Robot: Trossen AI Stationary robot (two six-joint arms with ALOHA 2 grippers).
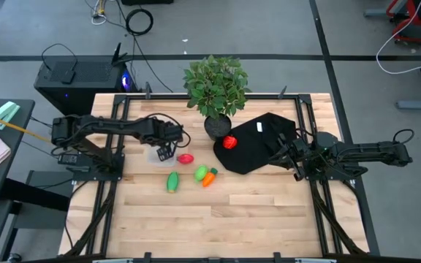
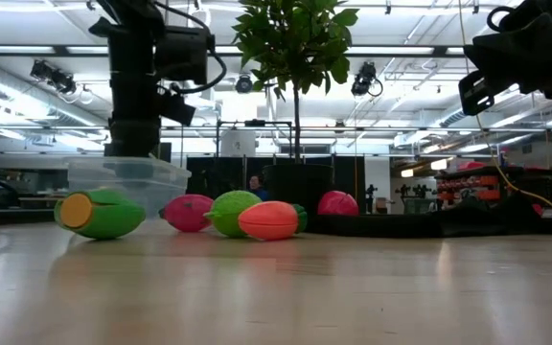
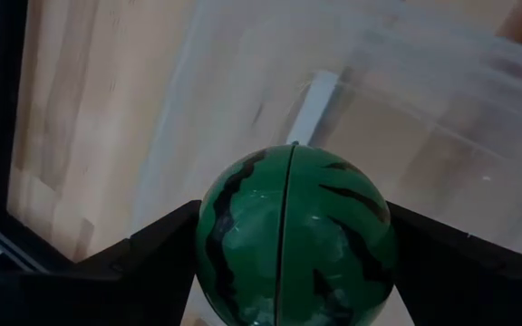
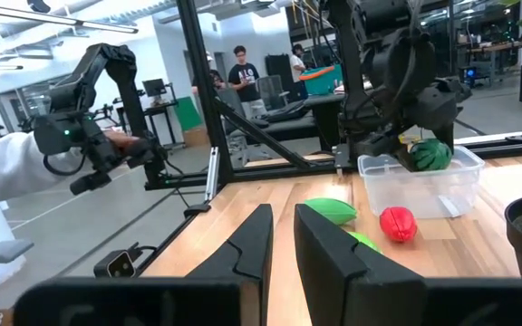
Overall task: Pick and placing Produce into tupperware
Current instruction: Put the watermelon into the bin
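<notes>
No writing can be read on anything here. The left gripper (image 1: 166, 153) hangs over the clear tupperware (image 4: 417, 184), its two fingers (image 3: 143, 263) closed on the dark green striped ball (image 3: 295, 237), which sits above the tub's open top. Just beside the tupperware lie the pink-red piece (image 1: 186, 158), the light green oblong piece (image 1: 172, 182) and the orange-and-green pieces (image 1: 205, 175). The right gripper (image 1: 297, 162) waits well apart from the tupperware, fingers slightly parted, holding nothing.
</notes>
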